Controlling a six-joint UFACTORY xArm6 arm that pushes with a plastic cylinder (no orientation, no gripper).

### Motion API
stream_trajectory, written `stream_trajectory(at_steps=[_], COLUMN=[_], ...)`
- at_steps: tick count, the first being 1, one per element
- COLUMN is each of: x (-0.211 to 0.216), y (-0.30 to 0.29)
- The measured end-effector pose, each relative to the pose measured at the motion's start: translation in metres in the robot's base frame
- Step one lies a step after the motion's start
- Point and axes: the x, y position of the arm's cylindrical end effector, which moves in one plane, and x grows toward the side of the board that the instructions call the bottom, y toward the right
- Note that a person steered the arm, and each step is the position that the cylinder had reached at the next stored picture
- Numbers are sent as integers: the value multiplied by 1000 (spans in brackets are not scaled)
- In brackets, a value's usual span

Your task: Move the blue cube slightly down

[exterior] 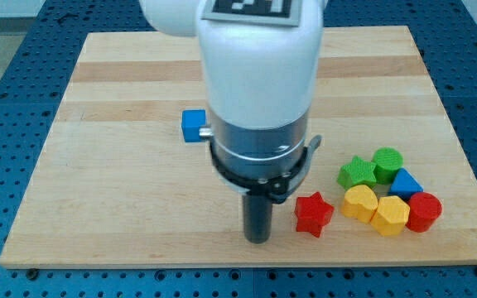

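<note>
One dark rod serves as the tool here, with no jaws to part or close, and my tip point(257, 240) rests on the tabletop point(122, 207) near the view's bottom edge, a little right of centre. It touches no block. Just to the view's right of my tip lies the red star point(313, 213), close but with a thin strip of wood between them. The blue cube point(193, 126) sits well apart from my tip, up and to the view's left, right beside the white and grey body of the arm point(259, 91), which hides its right edge. Whether the cube touches the arm's metal collar cannot be told.

Further to the view's right a tight cluster of six blocks is packed together. The green star-like block point(357, 172) and the green rounded block point(387, 162) form its upper row. Below them sit the yellow rounded block point(358, 201), the yellow hexagonal block point(390, 215), the small blue wedge-shaped block point(405, 182) and the red rounded block point(424, 211), each pressed against its neighbours. Around the wooden tabletop runs a blue perforated surface point(7, 66).
</note>
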Motion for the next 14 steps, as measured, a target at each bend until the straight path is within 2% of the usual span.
stream_trajectory(at_steps=[2,3,4,5,7,8,9,10,14], x=[-2,-2,-3,-36,-146,-192,-213,-212,-112], y=[74,66,18,-36,-26,-39,-74,-100,-100])
